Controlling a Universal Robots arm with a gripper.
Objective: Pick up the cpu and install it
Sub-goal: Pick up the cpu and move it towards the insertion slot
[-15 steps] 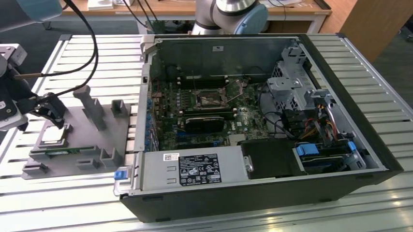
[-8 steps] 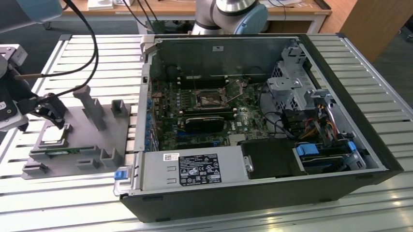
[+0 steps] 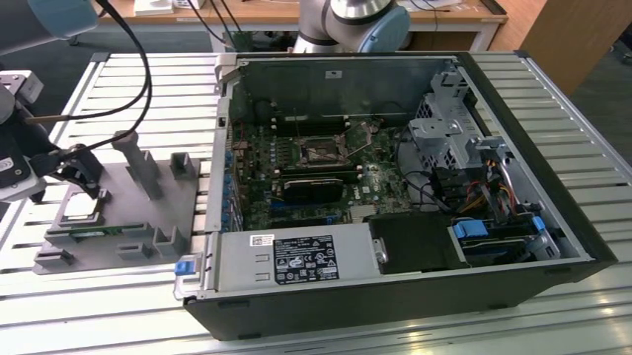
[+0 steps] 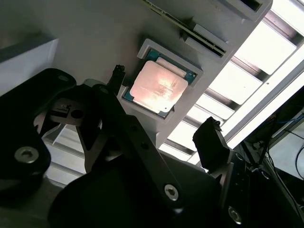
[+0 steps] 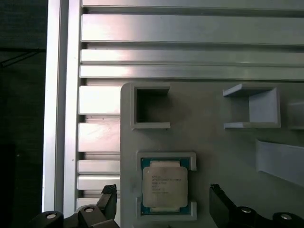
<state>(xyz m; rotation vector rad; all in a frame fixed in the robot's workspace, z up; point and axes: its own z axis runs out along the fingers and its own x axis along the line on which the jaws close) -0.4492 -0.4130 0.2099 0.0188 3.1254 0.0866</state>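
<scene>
gripper (image 5: 162, 192) spread wide over the cpu (image 3: 81, 208), low on the exterior view's left — probably light, stiff, fragile — take its side edges.

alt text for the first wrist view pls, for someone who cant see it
The cpu lies flat in a framed recess of a grey holder plate, between the two black fingers of the open gripper, which do not touch it. The plate carries other raised brackets and rests on a slatted metal table.
</scene>
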